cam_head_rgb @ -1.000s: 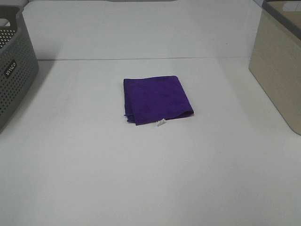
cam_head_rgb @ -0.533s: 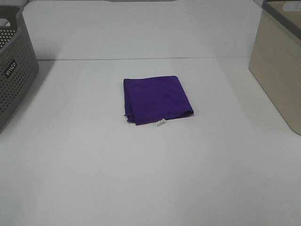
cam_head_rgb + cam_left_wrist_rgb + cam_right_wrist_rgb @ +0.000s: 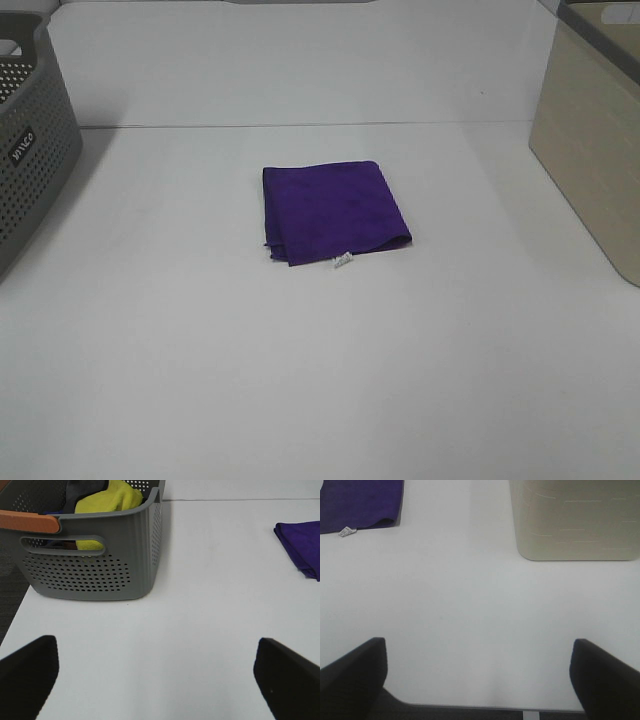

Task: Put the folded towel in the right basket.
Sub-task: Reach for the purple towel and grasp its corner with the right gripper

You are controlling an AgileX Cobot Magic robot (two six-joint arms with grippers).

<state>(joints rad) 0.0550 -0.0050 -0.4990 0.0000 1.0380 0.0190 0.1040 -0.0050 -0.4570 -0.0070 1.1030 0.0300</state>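
Observation:
A folded purple towel [image 3: 333, 211] with a small white tag lies flat in the middle of the white table. It also shows in the left wrist view [image 3: 301, 545] and in the right wrist view [image 3: 360, 504]. The beige right basket [image 3: 592, 135] stands at the table's right edge and shows in the right wrist view [image 3: 575, 520]. My left gripper [image 3: 157, 680] is open and empty, well short of the towel. My right gripper [image 3: 477, 677] is open and empty near the table's front edge. Neither arm shows in the exterior high view.
A grey perforated basket [image 3: 28, 145] stands at the left edge; the left wrist view shows it [image 3: 95, 555] holding a yellow cloth [image 3: 107, 502] and dark items. The table's front edge [image 3: 470, 706] is close under my right gripper.

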